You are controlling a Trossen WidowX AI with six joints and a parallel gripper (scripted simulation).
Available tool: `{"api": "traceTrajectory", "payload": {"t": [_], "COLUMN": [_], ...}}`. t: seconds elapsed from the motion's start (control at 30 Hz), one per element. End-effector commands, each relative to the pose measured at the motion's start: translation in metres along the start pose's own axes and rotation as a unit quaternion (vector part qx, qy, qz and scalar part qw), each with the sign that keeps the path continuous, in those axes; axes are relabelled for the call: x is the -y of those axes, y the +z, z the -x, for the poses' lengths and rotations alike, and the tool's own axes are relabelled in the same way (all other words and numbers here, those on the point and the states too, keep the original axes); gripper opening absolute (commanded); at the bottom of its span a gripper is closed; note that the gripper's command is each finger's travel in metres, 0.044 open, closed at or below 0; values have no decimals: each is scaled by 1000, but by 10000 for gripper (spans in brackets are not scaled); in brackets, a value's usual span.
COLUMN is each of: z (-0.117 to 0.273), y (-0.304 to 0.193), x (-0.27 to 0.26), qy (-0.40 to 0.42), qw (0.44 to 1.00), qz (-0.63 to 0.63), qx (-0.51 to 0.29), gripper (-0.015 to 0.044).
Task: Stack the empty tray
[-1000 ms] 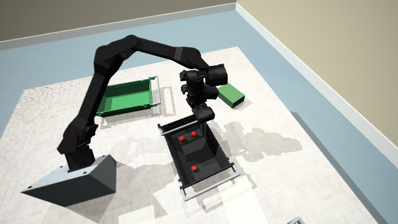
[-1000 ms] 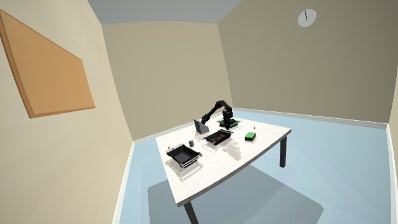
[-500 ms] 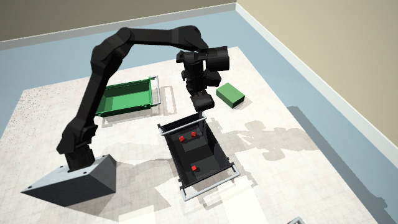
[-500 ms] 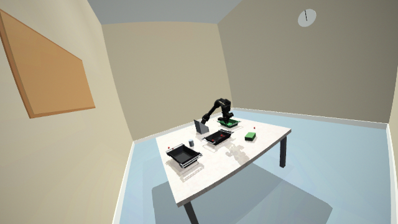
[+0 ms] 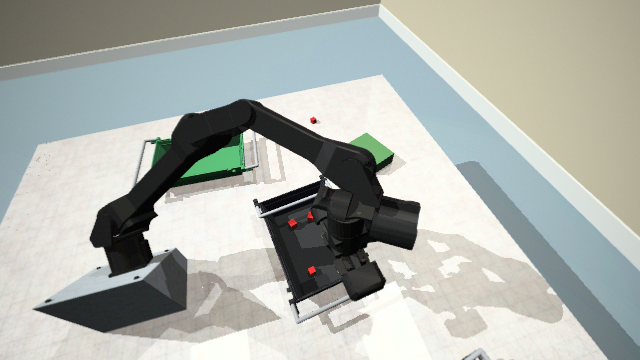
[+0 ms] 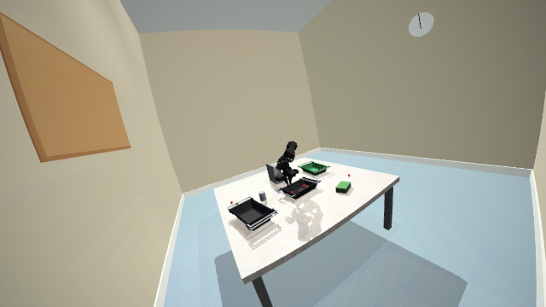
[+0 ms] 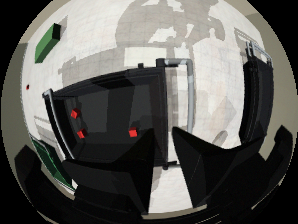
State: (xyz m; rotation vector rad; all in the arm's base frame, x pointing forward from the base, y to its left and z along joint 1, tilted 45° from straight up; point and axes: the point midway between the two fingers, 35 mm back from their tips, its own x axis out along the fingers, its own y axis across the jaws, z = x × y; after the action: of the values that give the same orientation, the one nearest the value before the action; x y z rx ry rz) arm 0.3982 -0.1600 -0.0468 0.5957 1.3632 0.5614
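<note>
The loaded black tray [image 5: 300, 247] [image 6: 309, 190] [image 7: 105, 110] holds three small red blocks, one of them a red block [image 5: 312, 270] [image 7: 133, 132] towards the near end. Its far bar [image 5: 289, 205] lies across the top, just inside the far end. Its near bar [image 5: 325, 310] [image 7: 190, 100] is swung out beyond the near end. My gripper [image 7: 162, 131] is partly open and empty, above the near end wall. Its fingertips are hidden in the top view. The empty black tray [image 6: 252, 211] [image 7: 257, 102] stands apart, beyond that near end.
An empty green tray [image 5: 215, 165] [image 6: 313, 168] stands on the far side of the loaded tray. A green block [image 5: 370, 146] [image 6: 343, 187] [image 7: 46, 44] and a loose red cube [image 5: 313, 120] [image 6: 349, 175] lie beyond it too. A grey can [image 6: 262, 196] stands near the empty black tray.
</note>
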Motion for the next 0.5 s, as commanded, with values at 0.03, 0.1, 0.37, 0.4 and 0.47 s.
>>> {"api": "traceTrajectory", "payload": {"t": [0.03, 0.1, 0.37, 0.4, 0.47], "z": [-17, -17, -20, -22, -28], "y": [-24, -24, -24, -24, -24], "x": [51, 51, 51, 51, 51], "qy": [3, 3, 3, 3, 3], "qw": [1000, 1000, 1000, 1000, 1000], "qz": [16, 16, 16, 16, 16], "qx": [-3, -3, -3, -3, -3], "gripper": [86, 86, 86, 86, 86]}}
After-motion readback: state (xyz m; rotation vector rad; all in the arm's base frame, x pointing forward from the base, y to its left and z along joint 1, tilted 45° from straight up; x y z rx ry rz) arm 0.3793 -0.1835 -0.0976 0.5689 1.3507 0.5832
